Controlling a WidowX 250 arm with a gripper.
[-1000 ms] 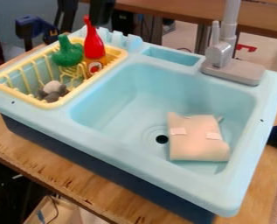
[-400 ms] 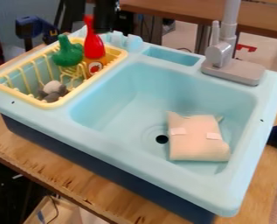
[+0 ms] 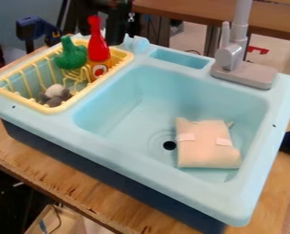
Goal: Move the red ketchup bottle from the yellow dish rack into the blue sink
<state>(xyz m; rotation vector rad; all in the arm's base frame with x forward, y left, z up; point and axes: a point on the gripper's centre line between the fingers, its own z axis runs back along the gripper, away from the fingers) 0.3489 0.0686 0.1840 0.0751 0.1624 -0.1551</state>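
Tool [image 3: 116, 35]: black, next to the red bottle [image 3: 98, 47] at your upper left; you cannot tell how far open it is or whether it grips anything. The bottle stands in the yellow rack [image 3: 57, 109], beside a green toy [image 3: 71, 56]. A beige pouch [image 3: 206, 148] lies in the blue basin [image 3: 126, 107].
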